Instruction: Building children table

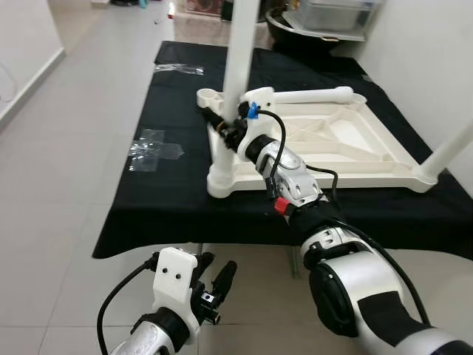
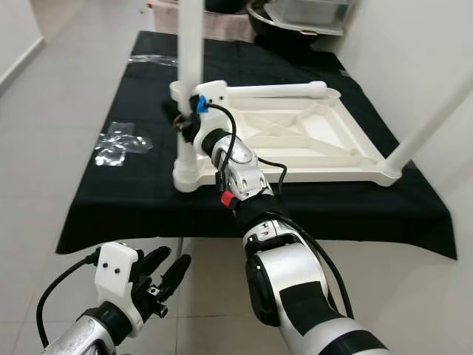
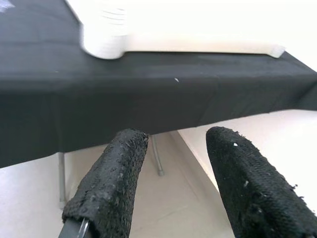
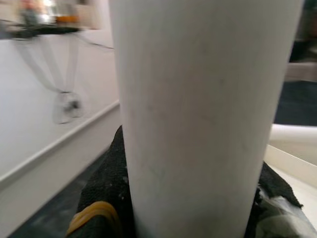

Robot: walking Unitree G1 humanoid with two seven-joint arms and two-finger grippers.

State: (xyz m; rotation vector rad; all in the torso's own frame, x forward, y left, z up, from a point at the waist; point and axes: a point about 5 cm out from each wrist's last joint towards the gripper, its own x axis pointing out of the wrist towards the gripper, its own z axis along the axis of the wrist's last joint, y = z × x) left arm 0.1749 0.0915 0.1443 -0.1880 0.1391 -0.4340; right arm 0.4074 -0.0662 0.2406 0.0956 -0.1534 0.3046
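Left eye view: a white table top (image 1: pixel 325 140) is seen lying upside down on a black cloth (image 1: pixel 185 185) in the middle of the frame. A white leg (image 1: pixel 238 52) is stood up at the top's lower left corner, and it is gripped near its foot by the right gripper (image 1: pixel 230 127), with the black fingers closed around it. Another leg (image 1: pixel 447 151) is already fixed at the lower right corner, and a third leg (image 1: pixel 314 94) is laid flat along the far edge. So the job is judged to be about half done, with legs left to fit. The left gripper (image 1: pixel 214 285) is held low at the bottom left, below the cloth edge, with its fingers apart and nothing in them. The tops of both standing legs are cut off by the frame. Strips of clear tape are seen on the cloth at the left.
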